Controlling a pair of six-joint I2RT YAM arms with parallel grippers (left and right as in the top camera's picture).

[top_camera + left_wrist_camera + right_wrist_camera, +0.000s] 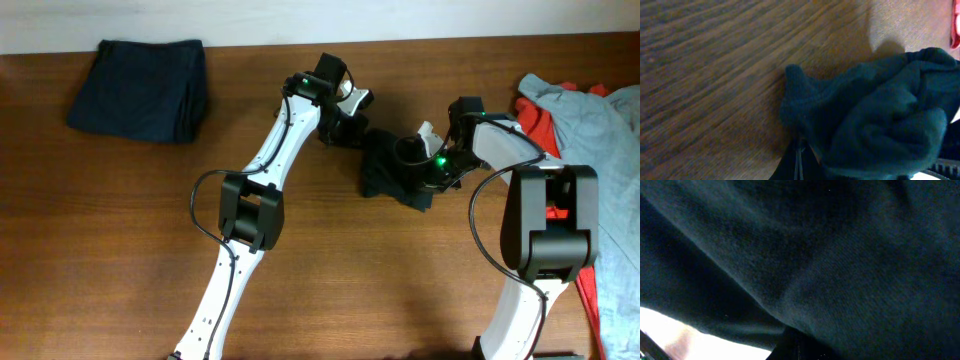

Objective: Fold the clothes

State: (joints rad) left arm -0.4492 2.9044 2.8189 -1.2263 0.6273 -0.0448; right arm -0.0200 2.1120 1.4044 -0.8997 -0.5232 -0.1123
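Note:
A black T-shirt (390, 168) lies crumpled in a small heap at the table's middle. My left gripper (348, 128) is at the heap's upper left edge. In the left wrist view its jaws (800, 152) are shut, and a bunched fold of the dark cloth (875, 115) rises from their tip. My right gripper (426, 168) is at the heap's right side. The right wrist view is filled with black cloth (840, 255), and the shut gripper (797, 347) is buried in it. A navy garment (138, 88) lies folded at the far left.
A pile of red and pale grey-blue clothes (590, 115) covers the table's right edge, beside the right arm's base (545, 225). The left arm (250, 205) stretches diagonally across the middle. Bare wooden table (110, 240) lies at the front left.

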